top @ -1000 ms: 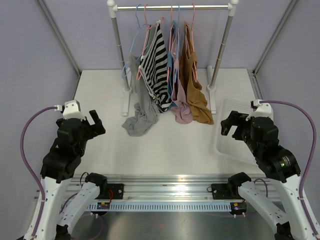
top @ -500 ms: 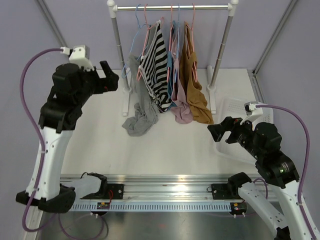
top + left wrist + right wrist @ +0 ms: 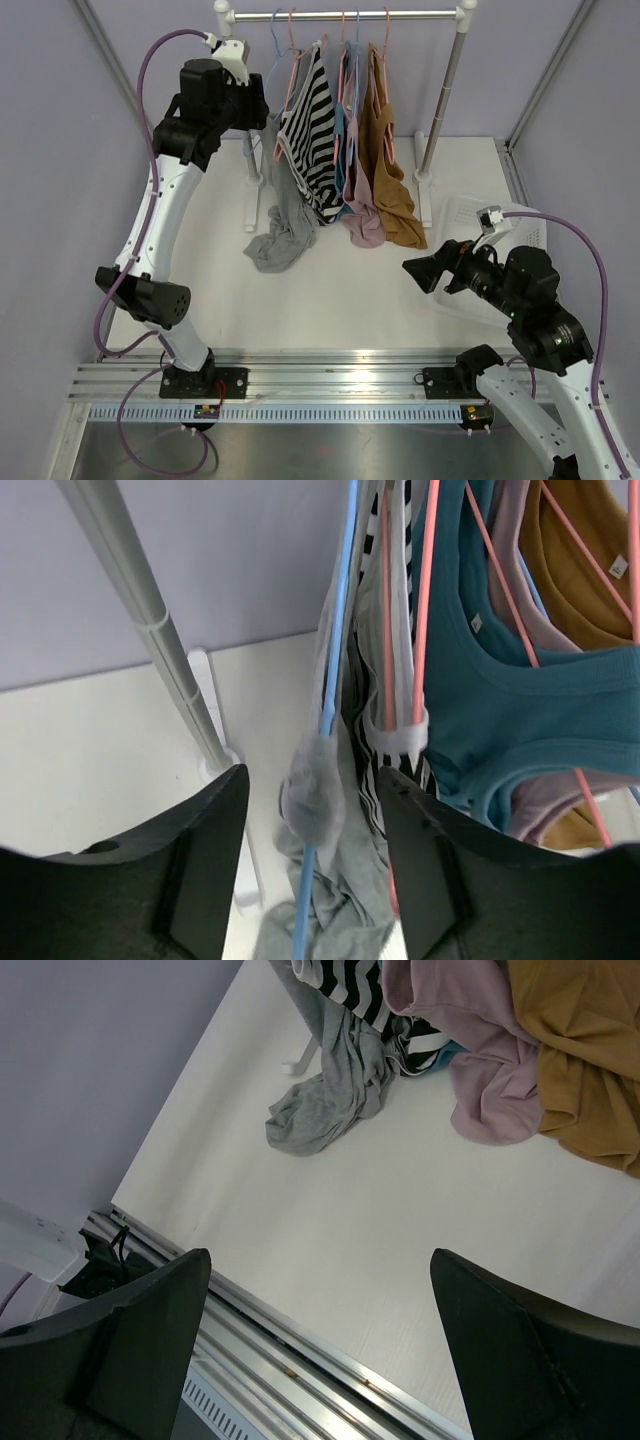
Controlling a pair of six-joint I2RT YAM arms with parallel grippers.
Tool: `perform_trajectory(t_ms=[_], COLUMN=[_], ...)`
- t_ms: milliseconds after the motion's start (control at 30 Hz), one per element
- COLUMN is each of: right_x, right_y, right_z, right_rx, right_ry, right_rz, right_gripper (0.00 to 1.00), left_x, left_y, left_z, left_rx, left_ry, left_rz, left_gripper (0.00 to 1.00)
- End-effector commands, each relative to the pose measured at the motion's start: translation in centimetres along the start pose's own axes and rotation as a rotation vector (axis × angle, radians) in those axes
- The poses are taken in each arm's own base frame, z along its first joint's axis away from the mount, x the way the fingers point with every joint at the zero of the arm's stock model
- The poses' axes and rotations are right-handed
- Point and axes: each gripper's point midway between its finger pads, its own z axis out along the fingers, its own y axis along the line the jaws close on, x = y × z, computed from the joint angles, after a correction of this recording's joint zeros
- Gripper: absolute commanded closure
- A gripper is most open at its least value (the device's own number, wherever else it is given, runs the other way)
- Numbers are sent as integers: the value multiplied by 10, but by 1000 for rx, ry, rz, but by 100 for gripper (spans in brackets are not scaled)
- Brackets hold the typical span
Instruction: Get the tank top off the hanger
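Note:
A grey tank top hangs by one strap from a blue hanger at the left end of the rack, and its lower part is heaped on the table. My left gripper is raised to the rack and open. In the left wrist view the left gripper has one finger on each side of the blue hanger and the grey strap bunched on it, without touching. My right gripper is open and empty above the table, right of the heap. In the right wrist view the right gripper faces bare table, with the grey heap beyond.
On pink hangers beside it hang a striped top, a teal top and a mustard top, and on a blue one a mauve top. The rack's rod rests on two posts. A white basket sits at the right.
My left arm has risen from low on the left up to the rack, bringing its open gripper around the blue hanger. My right gripper has moved left and forward over the table.

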Motion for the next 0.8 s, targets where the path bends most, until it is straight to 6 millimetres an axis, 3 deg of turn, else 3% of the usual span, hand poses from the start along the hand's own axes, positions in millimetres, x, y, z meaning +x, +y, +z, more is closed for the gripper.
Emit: perform_trajectory(t_ms=[0, 33, 133, 200, 233, 267, 400, 533, 733, 767], right_x=[-6, -5, 0, 2, 3, 3, 1, 0, -3, -4], right_y=[17, 17, 16, 13, 12, 12, 12, 13, 12, 12], right_z=[-4, -5, -7, -7, -7, -8, -9, -6, 0, 1], right_rx=[-84, -86, -83, -71, -69, -67, -65, -67, -65, -67], right_ry=[-27, -25, -16, -13, -13, -11, -15, -7, -2, -4], right_rz=[1, 3, 3, 2, 1, 0, -14, -20, -26, -25], right_gripper=[1, 1, 1, 1, 0, 1, 0, 0, 0, 1], left_x=[-47, -42, -58, -55, -63, -55, -50, -47, -58, -62], left_y=[-1, -1, -6, -6, -7, -6, -3, -5, -2, -2], left_z=[0, 12, 16, 30, 27, 40, 52, 59, 54, 51], left_rx=[-2, -2, 26, 30, 30, 29, 20, 31, 8, 0], left_ry=[-140, -123, -163, -152, -169, -145, -133, -129, -159, -172], left_rz=[67, 72, 85, 96, 96, 95, 118, 120, 111, 105], left_gripper=[45, 45, 45, 46, 49, 51, 66, 64, 99, 100])
